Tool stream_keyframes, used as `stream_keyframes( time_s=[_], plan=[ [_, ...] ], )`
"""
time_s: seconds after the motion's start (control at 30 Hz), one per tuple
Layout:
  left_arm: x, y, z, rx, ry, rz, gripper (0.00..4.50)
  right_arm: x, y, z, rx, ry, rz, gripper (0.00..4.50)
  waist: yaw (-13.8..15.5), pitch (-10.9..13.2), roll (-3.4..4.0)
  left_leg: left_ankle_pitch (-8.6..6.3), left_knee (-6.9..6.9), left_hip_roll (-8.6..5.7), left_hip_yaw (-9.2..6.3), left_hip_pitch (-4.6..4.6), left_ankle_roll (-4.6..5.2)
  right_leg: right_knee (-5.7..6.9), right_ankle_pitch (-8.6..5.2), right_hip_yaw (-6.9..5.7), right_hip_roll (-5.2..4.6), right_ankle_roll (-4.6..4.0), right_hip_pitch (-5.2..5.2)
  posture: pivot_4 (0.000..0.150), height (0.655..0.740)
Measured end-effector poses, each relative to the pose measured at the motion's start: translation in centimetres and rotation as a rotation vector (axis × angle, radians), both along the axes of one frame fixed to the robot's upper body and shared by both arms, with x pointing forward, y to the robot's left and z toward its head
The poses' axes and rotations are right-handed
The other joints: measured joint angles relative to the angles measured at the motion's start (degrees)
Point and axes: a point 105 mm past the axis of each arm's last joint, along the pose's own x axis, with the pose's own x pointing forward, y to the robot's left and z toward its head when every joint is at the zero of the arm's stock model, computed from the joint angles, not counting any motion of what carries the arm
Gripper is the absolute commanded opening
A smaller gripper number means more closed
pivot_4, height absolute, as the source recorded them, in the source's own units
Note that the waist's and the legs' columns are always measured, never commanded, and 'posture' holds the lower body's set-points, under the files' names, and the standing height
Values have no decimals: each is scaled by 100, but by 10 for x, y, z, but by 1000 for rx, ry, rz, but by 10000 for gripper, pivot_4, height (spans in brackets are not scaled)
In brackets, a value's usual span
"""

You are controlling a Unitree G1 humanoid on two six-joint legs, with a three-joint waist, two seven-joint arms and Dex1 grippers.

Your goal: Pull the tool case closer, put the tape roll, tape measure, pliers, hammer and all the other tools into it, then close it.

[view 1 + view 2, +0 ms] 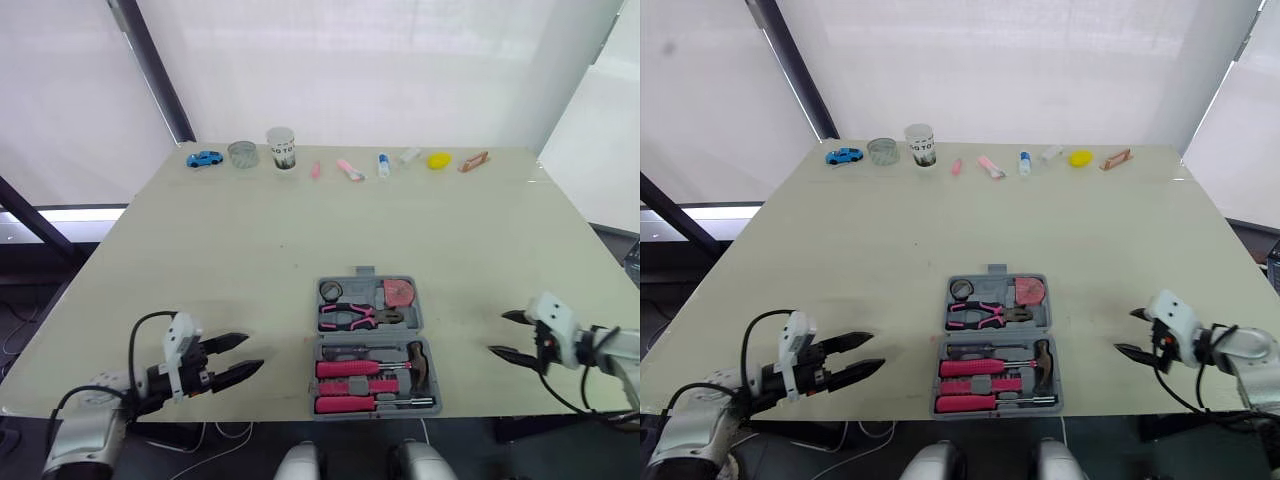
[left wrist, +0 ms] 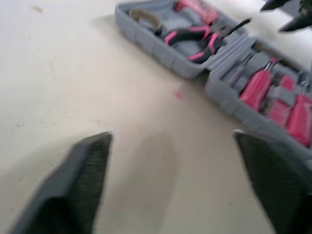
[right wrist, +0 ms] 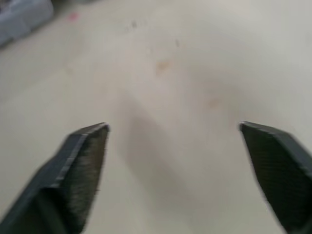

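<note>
The grey case (image 1: 360,292) lies open and flat on the pale table (image 1: 250,250), at the near edge and a little right of centre. Its two halves are spread one behind the other. In the far half the tape roll (image 1: 331,291) sits at the left and the pink tape measure (image 1: 401,293) at the right. The pink-handled pliers (image 1: 348,317) lie crosswise just nearer than both. The near half holds the hammer (image 1: 418,362) at its right side, beside pink-handled screwdrivers (image 1: 350,368) laid crosswise in their slots.

The left gripper (image 1: 254,352) hovers at the near left of the table, well apart from the case. Its two black fingers are spread wide, point toward the case and hold nothing. The right gripper (image 1: 497,333) hangs near the right of the case, apart from it. Its fingers are likewise parted wide and empty, their tips turned toward the case.

Along the far edge stands a row of small things. From the left these are a blue toy car (image 1: 204,159), a clear glass (image 1: 242,154), a printed cup (image 1: 282,148), a small bottle (image 1: 383,165) and a yellow object (image 1: 438,160). Several other pieces there are too small to name.
</note>
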Motion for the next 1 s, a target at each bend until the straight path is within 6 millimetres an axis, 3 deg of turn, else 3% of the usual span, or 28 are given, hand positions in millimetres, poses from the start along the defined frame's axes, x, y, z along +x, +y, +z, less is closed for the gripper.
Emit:
stream_keyframes(
  time_s=[0.1, 0.2, 0.23, 0.3, 0.4, 0.43, 0.47, 0.57, 0.7, 0.87, 1.0],
  plan=[
    [-2, -5, 17, -54, -46, -13, 44696, -4, -2, 5, 77, 13, -23, 45000, -14, 0, 3, 0, 0, 1, 2, 5, 0, 1, 1, 3, 2, 0, 2, 1500, 7400],
    [-6, -14, 25, -64, -87, -61, 44696, -4, 15, 24, 218, 25, -6, 45000, -28, 1, 6, 0, -1, 3, 0, 6, 0, 1, 1, 5, 5, 1, 2, 1500, 7400],
    [-5, -21, 26, -71, -97, -84, 42376, -3, 27, 32, 279, 35, 18, 45000, -16, 1, 6, 0, 0, 3, 0, 6, 0, 0, 1, 2, 5, 0, 4, 1500, 7400],
    [-3, -30, 26, -93, -99, -101, 37110, -4, 40, 38, 334, 66, 42, 45000, -2, 1, 7, 0, 0, 0, 1, 5, 0, 0, 1, 3, 4, 1, 4, 1500, 7400],
    [2, -47, 26, -115, -95, -162, 24176, 1, 62, 44, 390, 133, 82, 45000, 3, 1, 6, 0, 1, -1, 0, 2, 0, -2, 1, 3, 4, 1, 4, 1500, 7400],
    [5, -58, 27, -121, -101, -200, 16435, 5, 74, 45, 409, 163, 99, 45000, 3, 1, 6, 0, 3, -3, -1, 2, 0, -1, 2, 2, 5, 1, 4, 1500, 7400],
    [7, -66, 27, -122, -105, -228, 14128, 9, 81, 46, 411, 180, 107, 45000, 3, 1, 6, 0, 3, -3, -1, 2, 0, -1, 1, 2, 5, 1, 4, 1500, 7400],
    [11, -86, 24, -105, -112, -300, 878, 23, 99, 51, 418, 216, 132, 45000, -16, 1, 6, 0, 2, -4, -1, 2, 0, -1, 2, 4, 8, 2, 4, 1500, 7400],
    [14, -104, 14, -92, -98, -360, 878, 38, 114, 55, 419, 247, 146, 45000, -1, 1, 7, 0, 2, -4, -8, -3, 0, -2, 1, -1, 9, 1, 3, 1500, 7400],
    [21, -126, -1, -47, -95, -427, 878, 59, 133, 43, 375, 338, 135, 45000, -2, 2, 9, 0, 3, -6, -5, -6, 0, -2, 3, 0, 9, 2, 2, 1500, 7400],
    [20, -131, -17, -19, -64, -449, 878, 66, 132, 29, 318, 405, 120, 45000, 0, 2, 9, 0, 2, -6, -7, -9, 0, -3, 2, -2, 8, 1, -1, 1500, 7400]
  ],
)
